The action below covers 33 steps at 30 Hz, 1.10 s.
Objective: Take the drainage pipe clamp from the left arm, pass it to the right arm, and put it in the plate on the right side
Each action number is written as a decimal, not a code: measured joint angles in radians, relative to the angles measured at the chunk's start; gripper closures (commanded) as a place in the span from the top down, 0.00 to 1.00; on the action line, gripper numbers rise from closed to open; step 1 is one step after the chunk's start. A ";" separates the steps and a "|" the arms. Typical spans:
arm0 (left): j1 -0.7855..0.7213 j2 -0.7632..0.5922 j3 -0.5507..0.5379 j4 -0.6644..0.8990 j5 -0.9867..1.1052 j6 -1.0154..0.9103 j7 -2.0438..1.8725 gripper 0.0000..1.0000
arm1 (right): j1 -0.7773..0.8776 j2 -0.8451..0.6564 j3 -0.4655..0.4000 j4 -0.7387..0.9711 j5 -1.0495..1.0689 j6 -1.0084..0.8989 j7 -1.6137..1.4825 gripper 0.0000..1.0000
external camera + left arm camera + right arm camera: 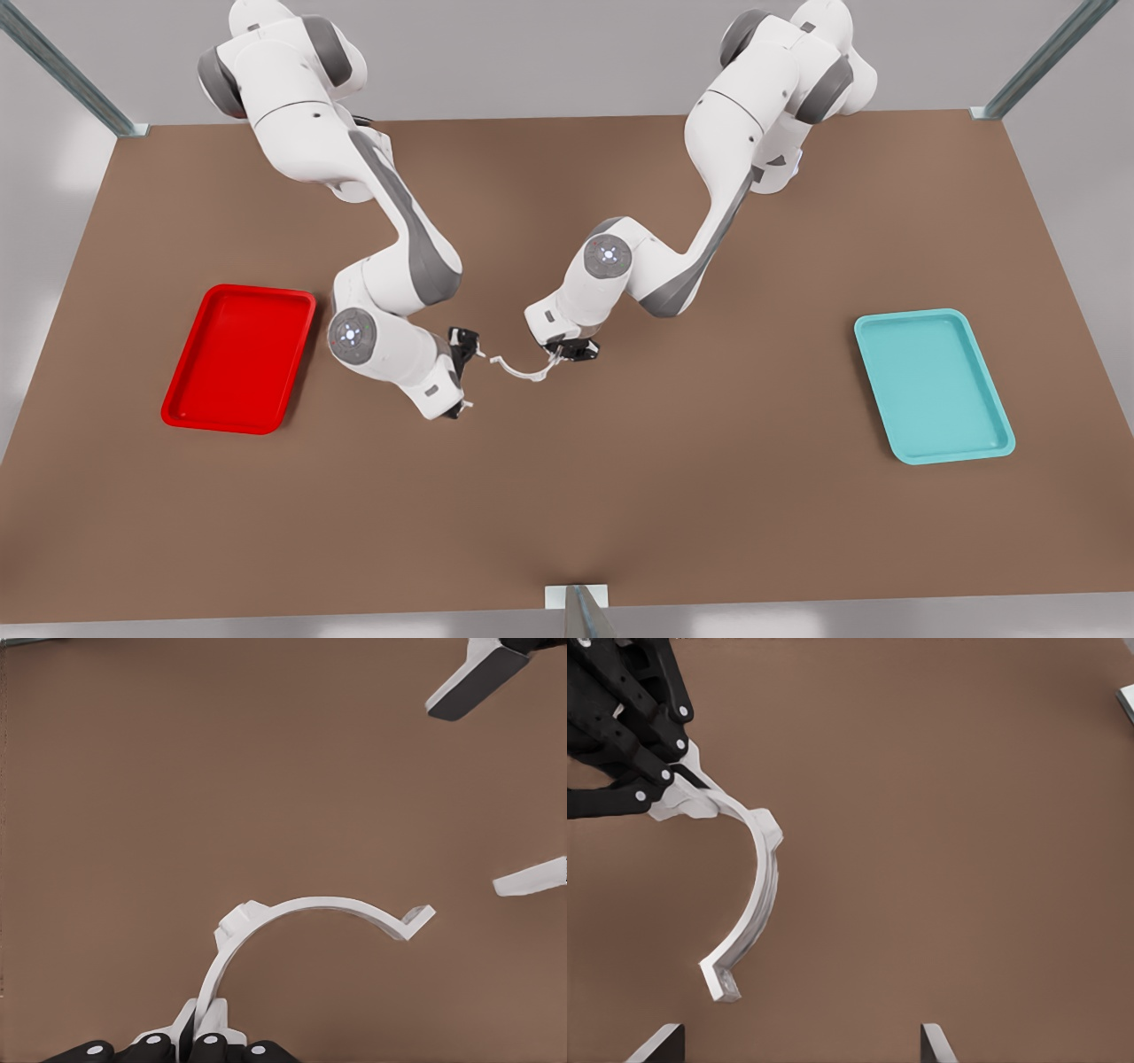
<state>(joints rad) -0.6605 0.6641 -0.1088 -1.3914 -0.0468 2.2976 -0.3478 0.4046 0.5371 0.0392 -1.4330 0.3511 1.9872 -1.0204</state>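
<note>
Brown surface [567, 496] carries the bright red shallow tray [239, 358]; well toward the teal tray from it, the left tool [556, 352] pinches one end tab of the thin white plastic half-ring clamp [518, 368], held aloft. Right tool [467, 372], spread, faces the free tab; light, springy and slick, the strap looks best gripped flat across that tab

Between the two grippers the drainage pipe clamp [523, 367] hangs above the brown table [620, 496], one end pinched in the left gripper [567, 351] — its free tab points at the right gripper [462, 372], whose fingers [664, 1043] stand spread with bare room between them. A small gap separates that tab from the spread fingers. The red plate [237, 358] lies beyond the right arm's elbow [354, 335], its floor bare. The teal tray [933, 385] sits well apart — nothing lies on the open table between.
</note>
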 measured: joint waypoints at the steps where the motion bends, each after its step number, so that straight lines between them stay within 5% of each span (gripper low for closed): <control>1: 0.000 0.000 0.000 0.000 0.001 0.000 -0.004 0.21 | 0.004 0.002 0.003 -0.001 0.009 0.005 -0.021 0.99; 33: -0.019 0.005 0.000 0.001 0.004 0.005 -0.083 0.21 | 0.093 0.136 0.003 0.004 0.059 0.150 -0.277 1.00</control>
<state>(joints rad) -0.6799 0.6691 -0.1088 -1.3904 -0.0426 2.3023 -0.4306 0.4974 0.6728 0.0420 -1.4286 0.4104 2.1371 -1.2977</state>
